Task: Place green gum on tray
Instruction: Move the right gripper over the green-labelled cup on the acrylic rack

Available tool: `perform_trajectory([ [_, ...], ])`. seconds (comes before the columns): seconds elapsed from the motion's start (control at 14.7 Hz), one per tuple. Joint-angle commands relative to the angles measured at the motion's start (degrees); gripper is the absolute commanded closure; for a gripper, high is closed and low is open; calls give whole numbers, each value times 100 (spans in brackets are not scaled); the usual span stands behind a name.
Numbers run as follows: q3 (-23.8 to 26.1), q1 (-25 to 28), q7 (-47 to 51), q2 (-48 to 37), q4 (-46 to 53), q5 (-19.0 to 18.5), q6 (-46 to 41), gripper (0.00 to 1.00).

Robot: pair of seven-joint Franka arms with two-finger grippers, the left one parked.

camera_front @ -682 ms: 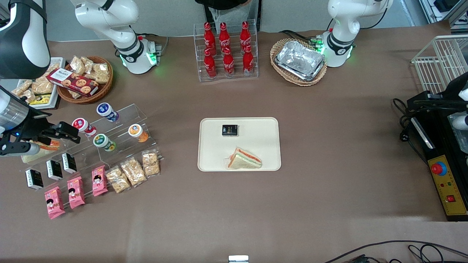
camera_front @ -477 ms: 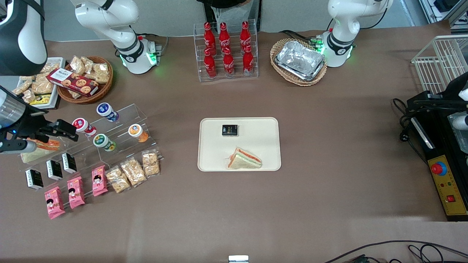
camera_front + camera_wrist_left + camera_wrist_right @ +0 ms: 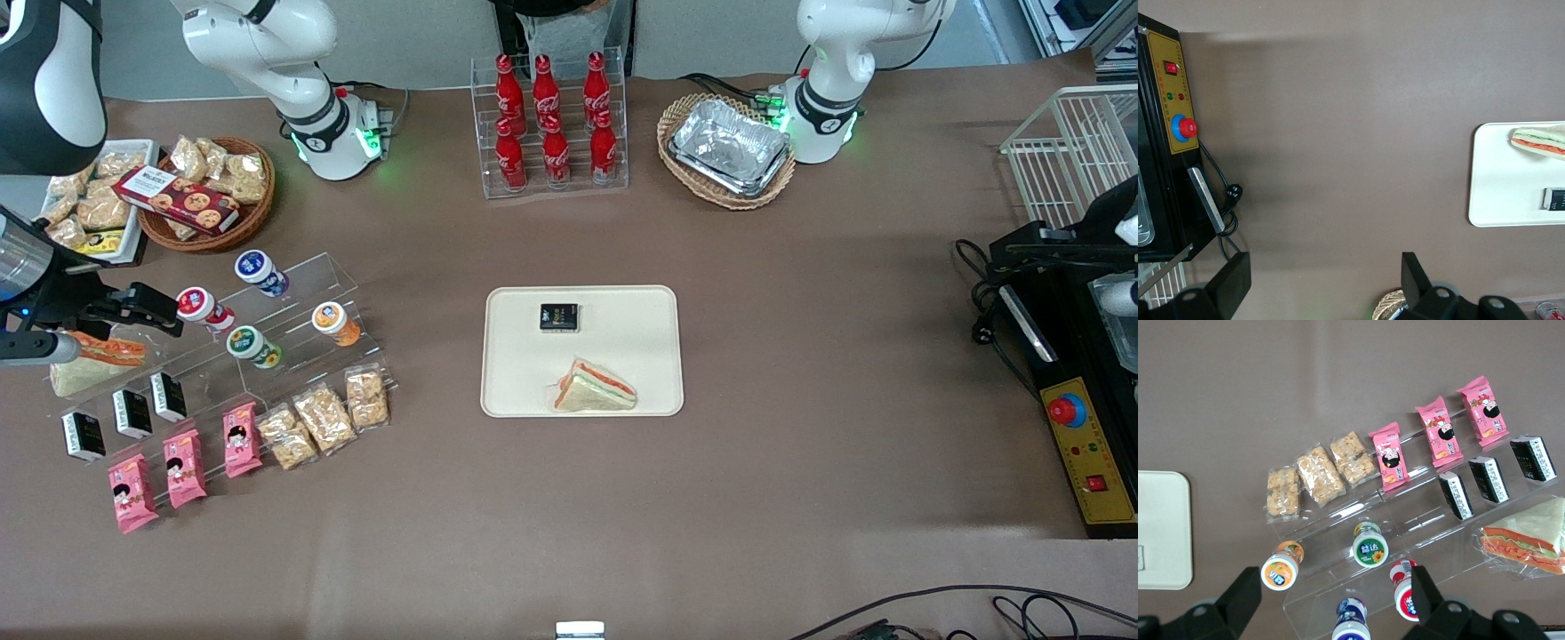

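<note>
Front view: one green gum [image 3: 252,346] stands on the clear stepped rack [image 3: 293,293] among four small bottles; one tray [image 3: 622,356] carries one sandwich [image 3: 594,388] and one black packet [image 3: 558,316]. The gripper [image 3: 164,307], jaws open and empty, has drifted farther from the camera, beside the red-lidded bottle [image 3: 203,308].

Right wrist view: green gum [image 3: 1369,548] between the gripper's fingers [image 3: 1245,590]; three pink packets [image 3: 1438,430].

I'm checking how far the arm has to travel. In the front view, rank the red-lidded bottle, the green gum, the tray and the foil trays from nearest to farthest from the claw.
From the open claw:
1. Red-lidded bottle, right beside it on the stand.
2. Green gum, one step lower.
3. Tray, mid-table.
4. Foil trays, toward the parked arm's end.
</note>
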Motion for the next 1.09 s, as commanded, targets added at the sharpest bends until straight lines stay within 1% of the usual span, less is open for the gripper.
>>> perform_trajectory([
  [0.0,60,42,-52,-105,7,-87,-98,0],
  [0.2,157,33,-113,-255,-37,-70,-396,0],
  [0.34,157,42,-113,-508,-351,-79,-292,0],
  [0.41,157,42,-104,-727,-623,-79,-205,0],
  [0.61,139,33,-183,-1474,-1835,-97,436,0],
  [0.75,139,33,-201,-1783,-2399,-228,727,0],
  [1.02,-1,-19,-456,-1758,-2637,-237,894,0],
])
